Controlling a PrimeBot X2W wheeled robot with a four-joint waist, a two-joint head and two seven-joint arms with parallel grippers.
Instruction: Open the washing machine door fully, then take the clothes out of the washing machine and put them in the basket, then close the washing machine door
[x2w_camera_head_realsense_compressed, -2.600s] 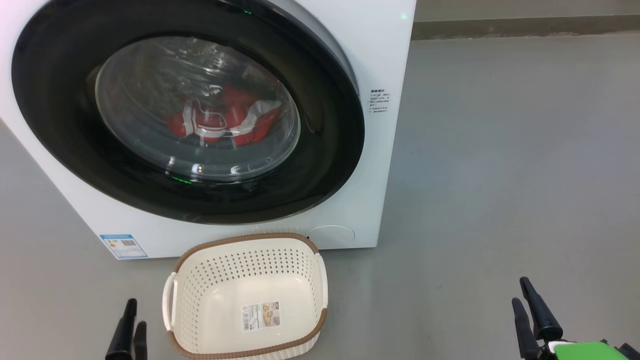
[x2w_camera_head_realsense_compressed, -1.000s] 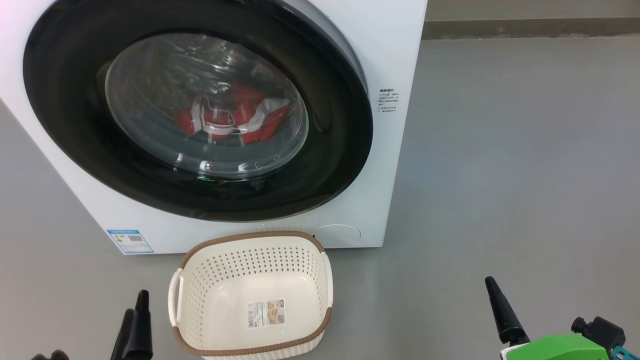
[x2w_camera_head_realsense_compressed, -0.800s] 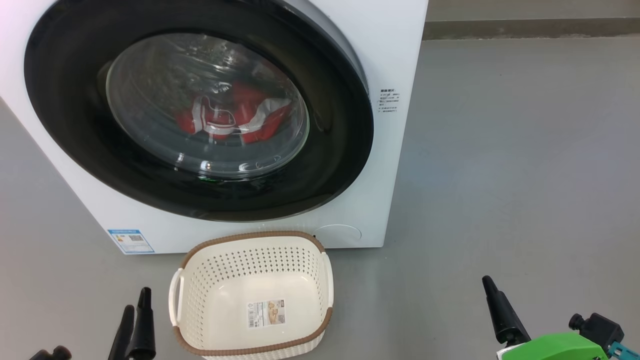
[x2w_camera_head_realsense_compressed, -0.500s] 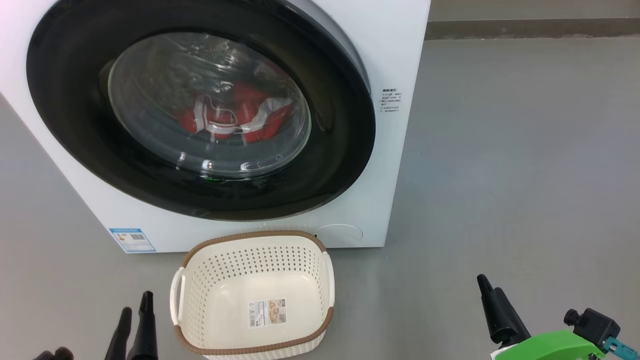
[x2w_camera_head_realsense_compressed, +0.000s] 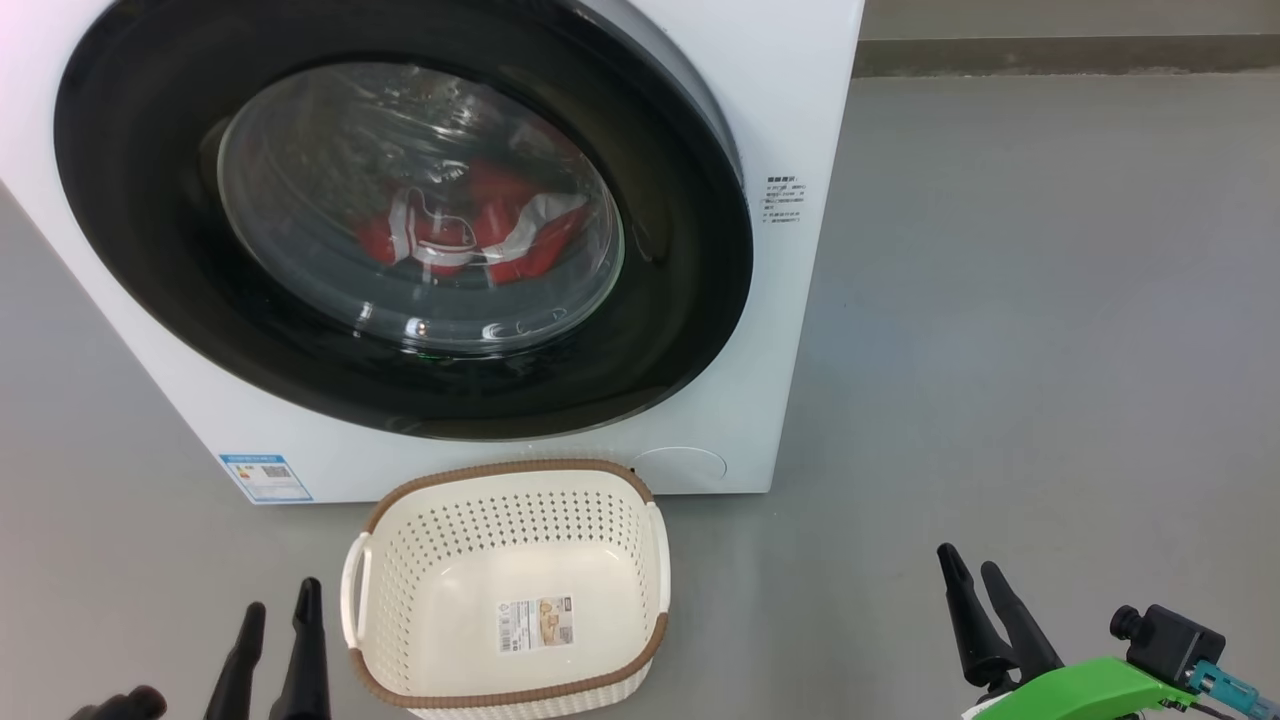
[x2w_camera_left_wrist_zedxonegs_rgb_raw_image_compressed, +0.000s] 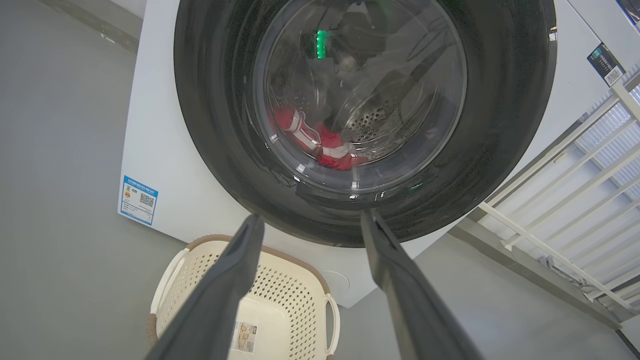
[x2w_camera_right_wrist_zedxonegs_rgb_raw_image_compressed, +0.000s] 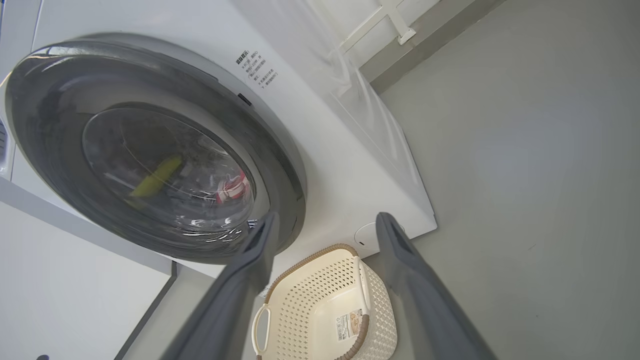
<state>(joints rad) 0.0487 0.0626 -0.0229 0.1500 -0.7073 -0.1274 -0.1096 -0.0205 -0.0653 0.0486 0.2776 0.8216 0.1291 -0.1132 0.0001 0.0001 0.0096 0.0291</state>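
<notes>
One round black-rimmed glass door (x2w_camera_head_realsense_compressed: 690, 300) shut on the white front-loader (x2w_camera_head_realsense_compressed: 800, 100), red white-striped garments (x2w_camera_head_realsense_compressed: 470, 235) behind the glass, cream perforated basket (x2w_camera_head_realsense_compressed: 500, 520) on grey floor (x2w_camera_head_realsense_compressed: 1000, 300) just before it; left gripper (x2w_camera_head_realsense_compressed: 282, 595) and right gripper (x2w_camera_head_realsense_compressed: 967, 558) flank basket, jaws spread, gripping nothing.

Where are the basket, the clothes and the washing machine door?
the basket (x2w_camera_head_realsense_compressed: 510, 466), head view, brown back rim
the clothes (x2w_camera_head_realsense_compressed: 520, 262), head view, red fabric
the washing machine door (x2w_camera_head_realsense_compressed: 690, 300), head view, black rim
</notes>
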